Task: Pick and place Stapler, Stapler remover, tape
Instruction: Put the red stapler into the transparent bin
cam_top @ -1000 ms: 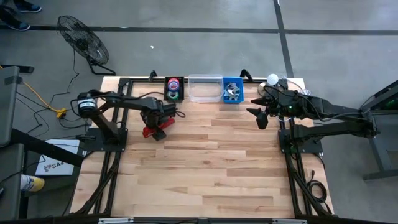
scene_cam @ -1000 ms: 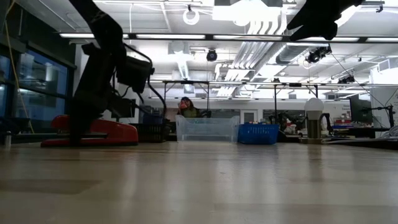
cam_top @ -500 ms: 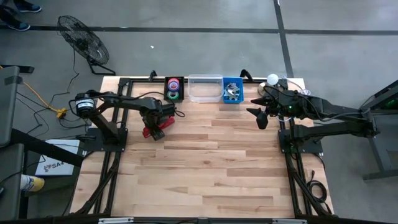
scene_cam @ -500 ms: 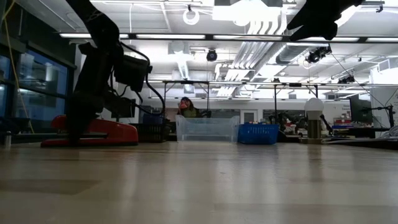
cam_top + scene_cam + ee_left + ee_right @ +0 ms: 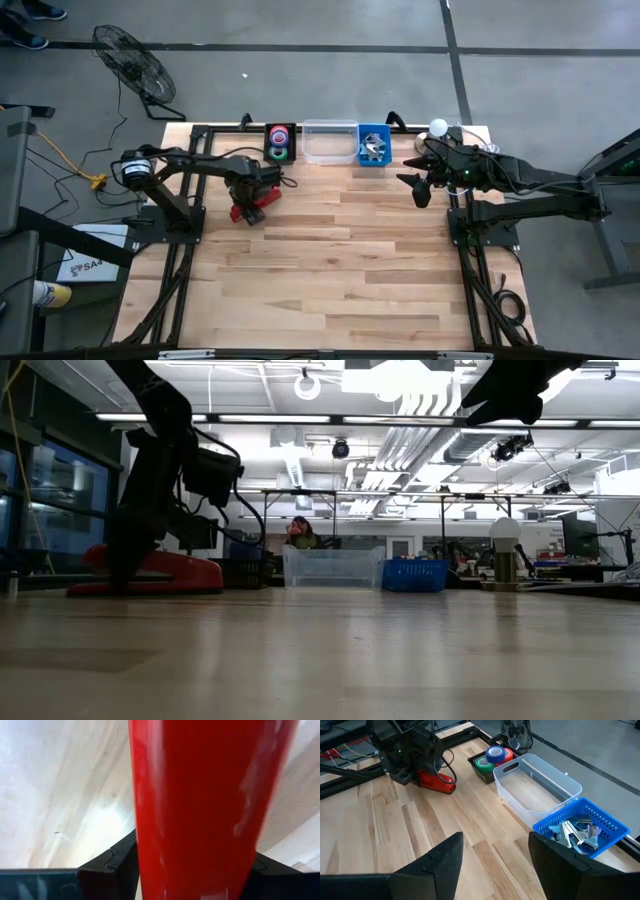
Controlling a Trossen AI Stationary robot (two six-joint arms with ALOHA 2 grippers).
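Note:
The bright-red stapler [image 5: 243, 212] lies flat on the wooden table near its far left corner, and shows long and low in the low view [image 5: 170, 572]. My left gripper [image 5: 253, 194] stands over it, pointing down, and is shut on it. In the left wrist view the stapler's red top [image 5: 200, 795] fills the picture between my two dark fingers. My right gripper [image 5: 420, 192] hangs open above the table's far right part, away from every object; its wrist view [image 5: 495, 855] shows the fingers spread wide. My left gripper pinches the stapler by its two long sides [image 5: 142, 845], one finger [image 5: 112, 867] on each side. The fingers come from above and lie across the stapler's length. The stapler's base rests on the table [image 5: 150, 590].
Along the far edge stand a black tray of tape rolls [image 5: 280, 142], a clear plastic bin [image 5: 330, 142] and a blue basket [image 5: 374, 146] of metal staple removers. A white lamp [image 5: 438, 127] is at the far right corner. Bare wood lies toward the near edge.

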